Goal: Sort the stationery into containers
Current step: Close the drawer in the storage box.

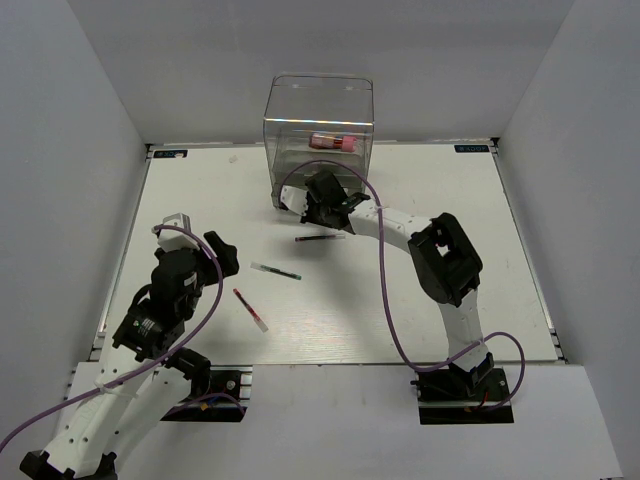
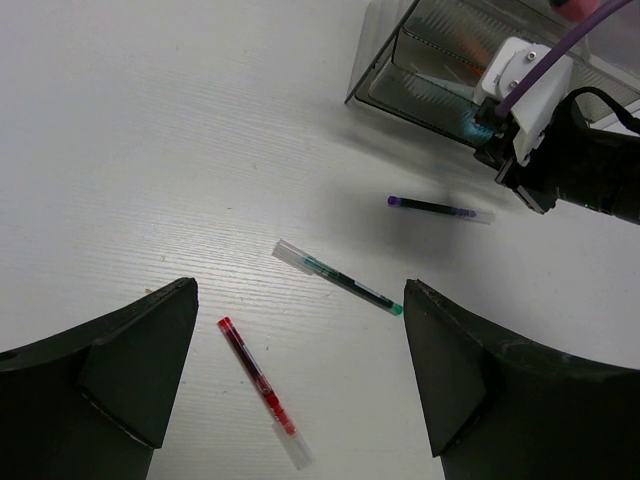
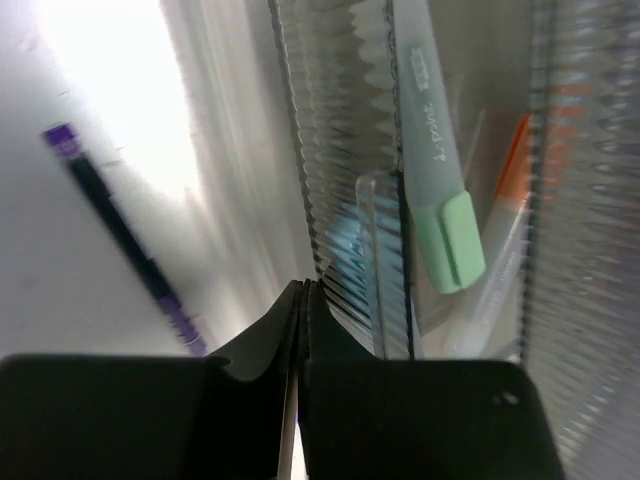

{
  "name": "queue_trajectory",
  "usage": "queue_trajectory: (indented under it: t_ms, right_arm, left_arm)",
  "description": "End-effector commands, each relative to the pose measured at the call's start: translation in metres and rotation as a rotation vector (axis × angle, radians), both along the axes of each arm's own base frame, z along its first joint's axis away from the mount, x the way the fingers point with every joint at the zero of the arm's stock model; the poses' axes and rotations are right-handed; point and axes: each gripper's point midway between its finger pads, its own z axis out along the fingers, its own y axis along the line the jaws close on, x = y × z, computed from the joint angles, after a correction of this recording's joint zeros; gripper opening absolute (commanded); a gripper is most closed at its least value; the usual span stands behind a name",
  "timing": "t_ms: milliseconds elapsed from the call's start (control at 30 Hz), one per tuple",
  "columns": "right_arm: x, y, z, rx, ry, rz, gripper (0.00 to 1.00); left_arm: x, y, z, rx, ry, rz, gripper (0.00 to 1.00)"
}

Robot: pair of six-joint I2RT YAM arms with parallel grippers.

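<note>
Right gripper (image 3: 303,290) is pinched together and empty, at the near face of the drawer box (image 1: 320,110). Left gripper (image 2: 300,288) is spread apart high over the table, to the left of all three pens. Risk: the right arm could shove the box away.

Top external: fixed, high above the near edge, facing down over the whole table (image 1: 200,200).
Left wrist: moderately high, angled toward the drawer box (image 2: 420,60).
Right wrist: very close at the box front.
All three share the purple-capped pen (image 1: 320,238).
</note>
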Motion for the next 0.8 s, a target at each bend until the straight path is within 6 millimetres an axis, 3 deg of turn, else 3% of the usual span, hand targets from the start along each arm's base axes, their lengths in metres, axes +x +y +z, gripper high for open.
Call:
queue_trajectory:
  t_ms: [0,200,333,500,600,767]
  right_arm:
    - [0.030,-0.001,0.044,0.070,-0.151,-0.077,0.00]
    - [0.048,-0.013,0.045,0.049,-0.187,-0.134,0.00]
    - [0.061,-0.025,0.048,0.043,-0.207,-0.172,0.00]
    - [0.067,-0.037,0.050,0.033,-0.219,-0.190,0.00]
    - [0.068,-0.041,0.052,0.040,-0.220,-0.189,0.00]
    - [0.054,-0.044,0.049,0.058,-0.172,-0.164,0.00]
  left_arm:
    - [0.001,-0.001,0.000,0.007,-0.006,-0.010,0.93]
    - [0.003,-0.006,0.001,-0.007,-0.016,-0.030,0.93]
    - [0.004,-0.020,0.001,-0.040,-0.028,-0.094,0.93]
    - [0.011,-0.056,-0.007,-0.198,0.000,-0.194,0.90]
    - [0.023,-0.083,0.001,-0.306,-0.016,-0.263,0.87]
    - [0.046,-0.109,-0.014,-0.412,0.032,-0.276,0.83]
